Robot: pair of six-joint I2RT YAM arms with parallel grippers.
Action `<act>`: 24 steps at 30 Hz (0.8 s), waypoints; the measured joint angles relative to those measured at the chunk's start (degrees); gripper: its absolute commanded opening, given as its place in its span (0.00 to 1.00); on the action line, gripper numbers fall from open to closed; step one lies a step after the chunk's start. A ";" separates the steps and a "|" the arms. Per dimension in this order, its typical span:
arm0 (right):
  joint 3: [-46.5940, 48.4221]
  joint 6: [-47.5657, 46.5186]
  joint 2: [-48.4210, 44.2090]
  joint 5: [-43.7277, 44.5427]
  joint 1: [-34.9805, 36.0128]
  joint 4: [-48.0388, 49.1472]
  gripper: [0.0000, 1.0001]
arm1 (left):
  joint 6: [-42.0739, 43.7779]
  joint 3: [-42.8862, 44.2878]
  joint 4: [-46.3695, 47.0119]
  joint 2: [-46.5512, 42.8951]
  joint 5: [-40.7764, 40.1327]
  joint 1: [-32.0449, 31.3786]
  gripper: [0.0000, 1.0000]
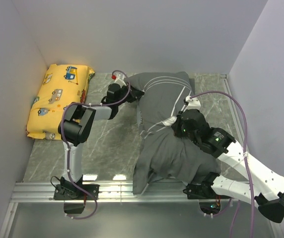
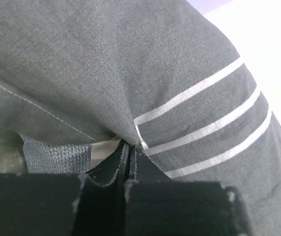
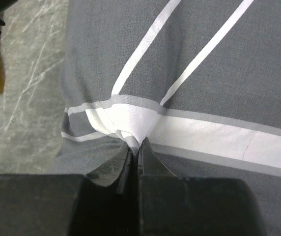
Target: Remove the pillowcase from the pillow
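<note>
Plainly, left and right jaws each pinch the pillowcase [image 1: 167, 148], pillow hidden inside.

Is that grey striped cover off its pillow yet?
Apparently not: the pillowcase looks stuffed, no white pillow shows, and the left hand and right hand pinch its fabric.

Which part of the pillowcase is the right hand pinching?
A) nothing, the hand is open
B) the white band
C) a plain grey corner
B: the right wrist view shows the right hand shut on a bunched fold of the white band of the pillowcase.
</note>
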 measured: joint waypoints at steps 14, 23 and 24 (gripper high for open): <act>4.09 -1.64 -1.20 -4.59 -0.37 -1.68 0.00 | 15.23 -15.78 -26.51 -48.65 -20.35 -4.90 0.01; 5.77 -0.81 1.73 -16.00 -8.37 4.13 0.00 | 24.17 9.53 -45.83 -52.76 -29.42 -14.38 0.00; 5.46 -0.28 4.90 -18.12 -11.06 6.88 0.00 | 24.55 13.07 -46.95 -49.66 -29.83 -14.40 0.00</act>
